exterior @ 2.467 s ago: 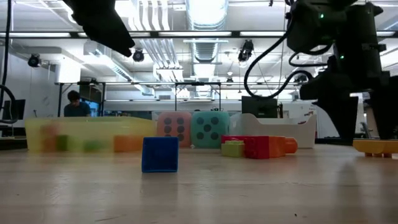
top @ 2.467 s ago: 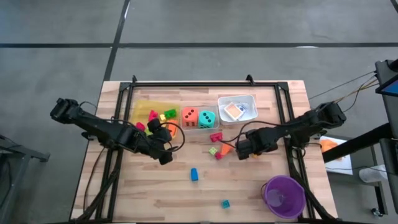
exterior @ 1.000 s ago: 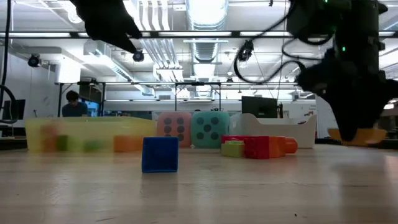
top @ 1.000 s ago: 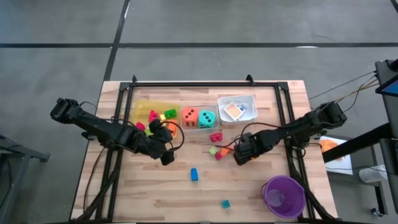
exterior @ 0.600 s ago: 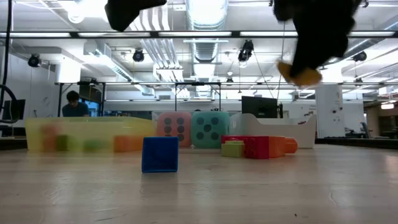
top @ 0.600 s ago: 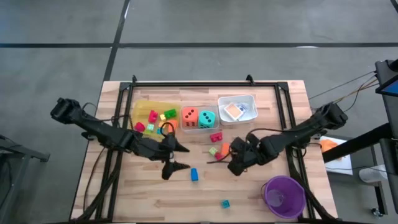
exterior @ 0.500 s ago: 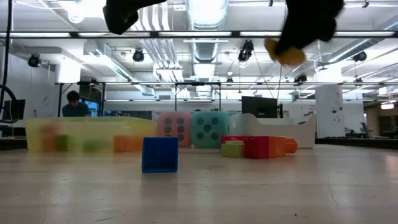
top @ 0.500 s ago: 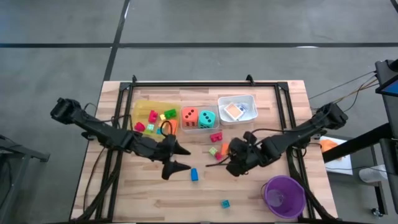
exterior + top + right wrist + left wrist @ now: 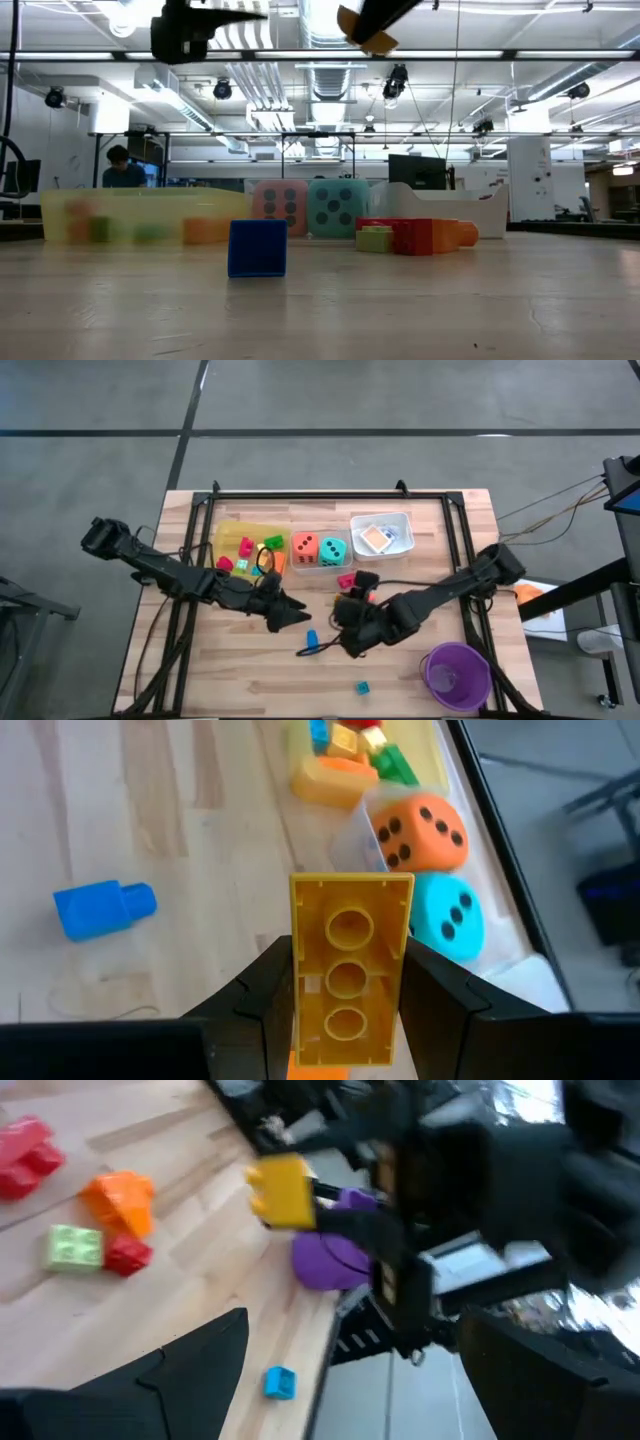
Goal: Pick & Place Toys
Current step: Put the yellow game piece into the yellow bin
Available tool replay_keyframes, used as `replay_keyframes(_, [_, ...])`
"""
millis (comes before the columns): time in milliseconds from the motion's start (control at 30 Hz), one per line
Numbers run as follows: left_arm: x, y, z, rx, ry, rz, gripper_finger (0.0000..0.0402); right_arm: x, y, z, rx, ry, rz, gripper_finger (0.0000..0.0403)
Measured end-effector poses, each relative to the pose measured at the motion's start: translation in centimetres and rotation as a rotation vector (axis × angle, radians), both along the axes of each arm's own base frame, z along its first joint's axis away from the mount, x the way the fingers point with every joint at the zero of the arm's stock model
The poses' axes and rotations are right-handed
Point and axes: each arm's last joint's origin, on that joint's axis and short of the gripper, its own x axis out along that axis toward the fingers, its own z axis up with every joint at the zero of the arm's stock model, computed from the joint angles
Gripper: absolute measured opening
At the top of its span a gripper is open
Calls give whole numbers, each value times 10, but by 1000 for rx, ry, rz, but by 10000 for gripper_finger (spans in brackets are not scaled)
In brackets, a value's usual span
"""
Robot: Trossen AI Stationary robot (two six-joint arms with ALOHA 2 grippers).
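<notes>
Currently a yellow three-stud brick (image 9: 349, 965) is clamped between the right gripper's (image 9: 345, 982) fingers and is held in the air above the table (image 9: 420, 675) centre, just beside the blue block (image 9: 311, 637). The left gripper (image 9: 288, 612) is seen with its fingers spread wide, nothing between them, just left of that blue block. The orange die (image 9: 305, 547) and teal die (image 9: 332, 550) are parked side by side in the clear tray between the yellow tray (image 9: 228, 532) and the white tray (image 9: 404, 520). A purple cup (image 9: 457, 674) is located near the front right corner.
</notes>
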Motion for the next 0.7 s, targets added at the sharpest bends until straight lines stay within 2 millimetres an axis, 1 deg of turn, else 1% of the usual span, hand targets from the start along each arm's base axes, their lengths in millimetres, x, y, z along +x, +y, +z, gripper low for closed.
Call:
replay_keyframes(100, [2, 2, -5, 0, 30, 36, 349, 13, 8, 1, -46, 36, 42, 130])
replay_keyframes(367, [12, -1, -16, 19, 31, 57, 349, 44, 23, 15, -112, 38, 160, 130])
replay_keyframes(500, [12, 0, -16, 28, 30, 82, 349, 51, 24, 21, -117, 31, 170, 130])
replay_keyframes(700, [13, 1, -18, 41, 28, 119, 343, 53, 23, 25, -114, 16, 169, 130])
